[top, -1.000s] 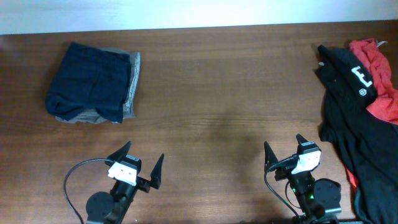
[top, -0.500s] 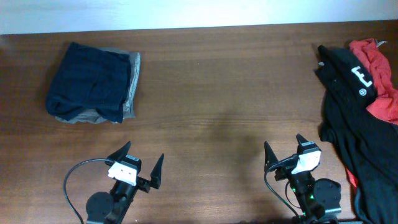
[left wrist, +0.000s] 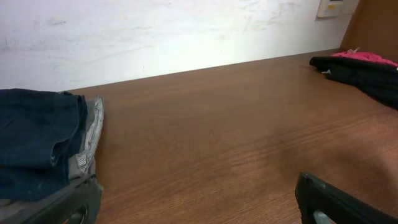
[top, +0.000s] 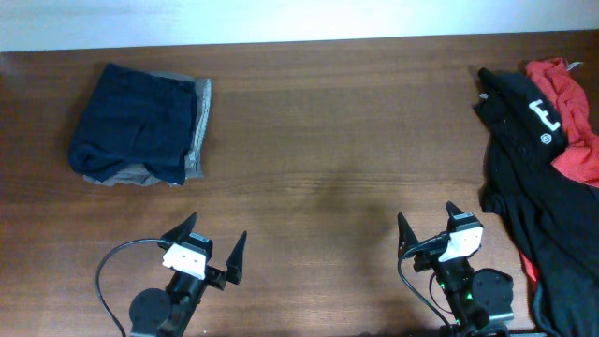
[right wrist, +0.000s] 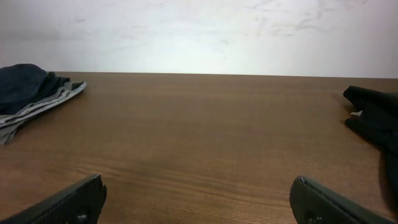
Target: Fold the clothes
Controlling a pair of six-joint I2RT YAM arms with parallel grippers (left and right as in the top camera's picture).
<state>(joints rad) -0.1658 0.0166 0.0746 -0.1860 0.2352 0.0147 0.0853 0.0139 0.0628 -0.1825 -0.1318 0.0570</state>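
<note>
A large black shirt [top: 533,187] with a small white round logo lies crumpled at the table's right edge, partly over a red garment [top: 573,122]. A folded navy garment [top: 136,122] rests on a folded grey one [top: 198,131] at the far left. My left gripper [top: 208,241] is open and empty near the front edge, left of centre. My right gripper [top: 428,229] is open and empty near the front edge, just left of the black shirt. The left wrist view shows the navy garment [left wrist: 34,143] and the black shirt [left wrist: 364,73]; the right wrist view shows the shirt's edge [right wrist: 376,112].
The brown wooden table [top: 337,140] runs to a white wall [top: 281,19] at the back. A black cable [top: 108,271] loops beside the left arm's base. The red and black pile hangs off the right edge.
</note>
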